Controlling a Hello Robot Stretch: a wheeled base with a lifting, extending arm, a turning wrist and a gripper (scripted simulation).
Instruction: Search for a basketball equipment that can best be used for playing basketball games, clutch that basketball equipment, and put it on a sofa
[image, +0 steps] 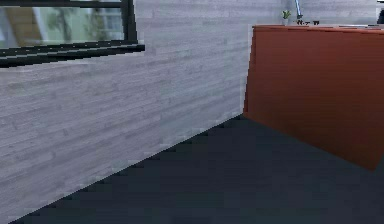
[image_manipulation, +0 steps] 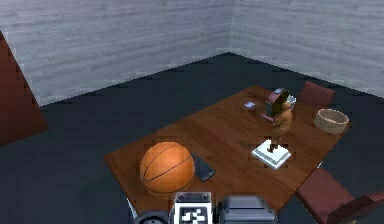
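An orange basketball rests on the near-left end of a brown wooden table in the arm side view. Just below the ball, at the picture's bottom edge, a white marker square sits on the arm's end, with the gripper's dark body to its right. The gripper's far end is cut off by the edge with the ball right behind it, so I cannot tell whether it holds anything.
The table also holds a dark flat slab, a brown statue on a white base, a tan bowl and a small round object. Red chairs flank it. A red-brown counter and a window lie ahead.
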